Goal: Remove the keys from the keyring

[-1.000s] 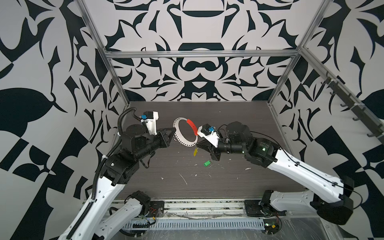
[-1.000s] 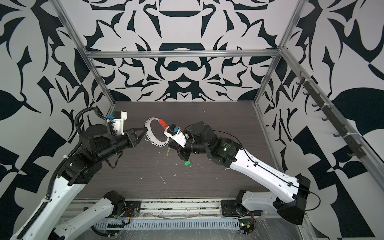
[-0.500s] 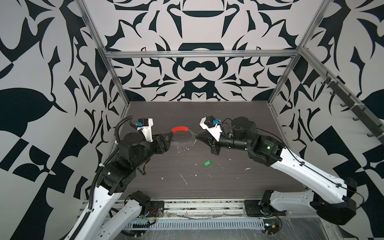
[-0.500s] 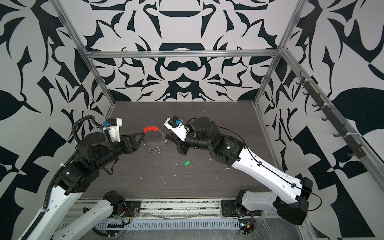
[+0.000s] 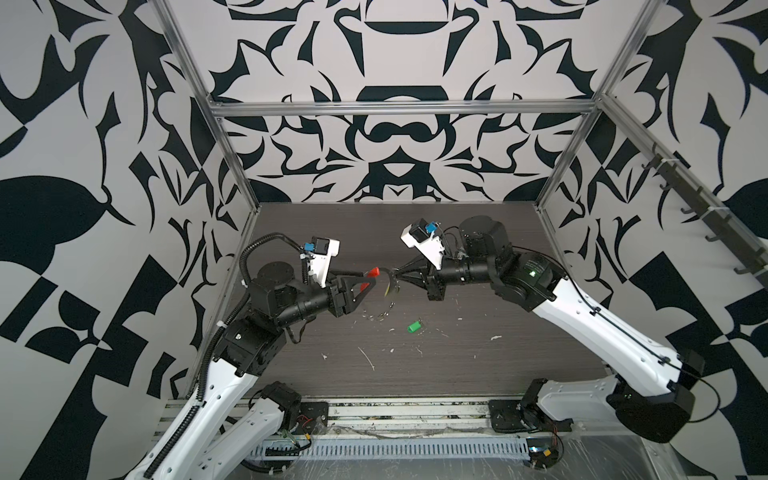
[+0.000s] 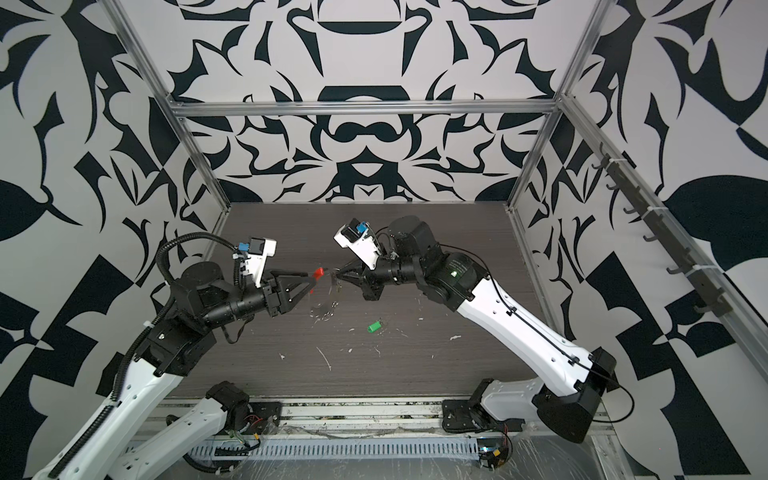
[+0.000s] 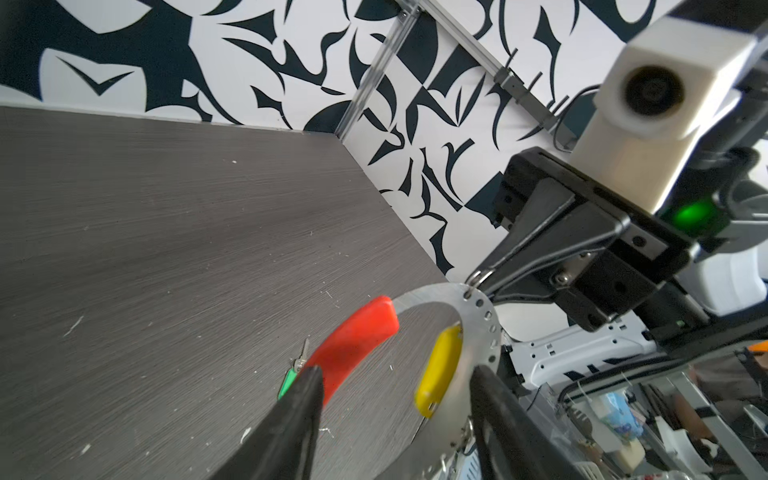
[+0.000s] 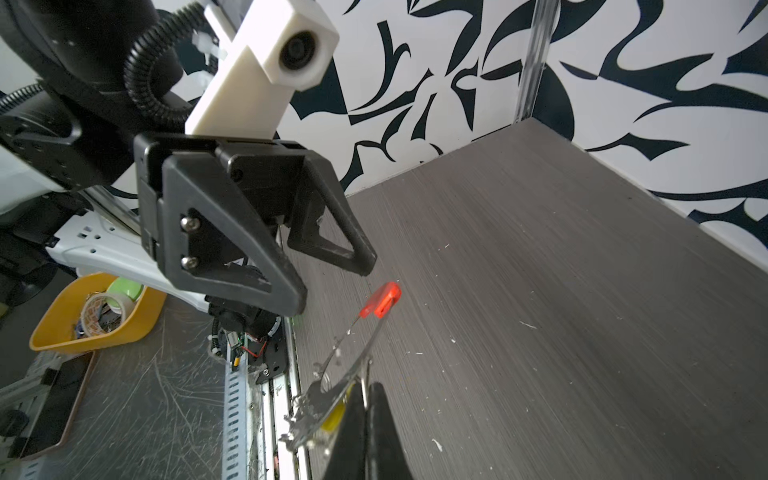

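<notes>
My right gripper [image 5: 397, 275] pinched the thin, stiff keyring [image 7: 484, 320] at three o'clock, my left gripper [image 5: 370, 279] gaped, and the light, slick yellow tag [image 7: 440, 365] looked best gripped flatwise.

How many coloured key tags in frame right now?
2: green tag lies loose on the table; yellow tag hangs on the ring pinched by the right gripper. Others could be hidden.

the keyring [image 5: 374, 272] is above the table [image 5: 478, 374], between the left gripper [image 5: 371, 280] and the right gripper [image 5: 397, 274]. a key tag [image 7: 440, 370] hangs on it; a second key tag [image 5: 412, 327] lies on the table, in front, to its right.
</notes>
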You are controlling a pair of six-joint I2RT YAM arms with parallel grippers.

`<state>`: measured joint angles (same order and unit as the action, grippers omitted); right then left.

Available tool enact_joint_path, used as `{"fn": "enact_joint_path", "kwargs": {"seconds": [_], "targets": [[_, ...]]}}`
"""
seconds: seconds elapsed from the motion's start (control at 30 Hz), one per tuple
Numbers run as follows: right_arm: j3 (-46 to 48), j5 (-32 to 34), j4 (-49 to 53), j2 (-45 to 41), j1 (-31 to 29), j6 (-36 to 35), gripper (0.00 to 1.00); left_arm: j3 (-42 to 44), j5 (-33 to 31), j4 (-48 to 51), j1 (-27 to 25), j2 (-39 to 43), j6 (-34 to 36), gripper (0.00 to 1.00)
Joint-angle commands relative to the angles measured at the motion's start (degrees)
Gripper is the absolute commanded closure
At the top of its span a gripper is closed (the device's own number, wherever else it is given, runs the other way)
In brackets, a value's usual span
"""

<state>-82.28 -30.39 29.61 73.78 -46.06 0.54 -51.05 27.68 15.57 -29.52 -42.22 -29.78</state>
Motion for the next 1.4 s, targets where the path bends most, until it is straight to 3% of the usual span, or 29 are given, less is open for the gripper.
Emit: {"fn": "enact_joint_path", "kwargs": {"seconds": [0.0, 0.3, 0.37, 0.8, 0.97, 1.17, 1.37], "targets": [[-2.87, -3.54, 0.7, -0.19, -0.08, 1.97, 1.0, 0.83, 6.33, -6.32, 0.16, -0.47, -0.3, 0.56], [-2.88, -6.66, 2.39, 0.93, -0.34, 3.67, 1.0, 1.94, 15.6, -16.34, 0.15, -2.92, -0.81, 0.61], [-2.78, -7.05, 2.04, 0.99, -0.55, 3.94, 1.0, 1.35, 17.16, -16.95, 0.16, -4.57, -1.23, 0.67], [-3.06, -7.26, 1.25, 1.17, -1.22, 4.31, 1.0, 1.22, 19.05, -17.74, 0.03, -7.34, -1.33, 0.7], [-2.88, -5.56, 0.72, 0.67, -1.22, 5.48, 1.0, 1.64, 15.75, -15.22, 0.07, -5.77, -0.53, 0.55], [-4.65, -2.64, 3.81, 1.52, -1.35, 7.62, 1.0, 1.34, 12.73, -10.83, -0.23, -3.9, 0.4, 0.55], [-6.98, 3.83, 6.23, 2.92, -2.3, 13.74, 1.0, 1.13, -1.4, -2.48, -6.59, -1.61, 5.71, 0.37]]}}
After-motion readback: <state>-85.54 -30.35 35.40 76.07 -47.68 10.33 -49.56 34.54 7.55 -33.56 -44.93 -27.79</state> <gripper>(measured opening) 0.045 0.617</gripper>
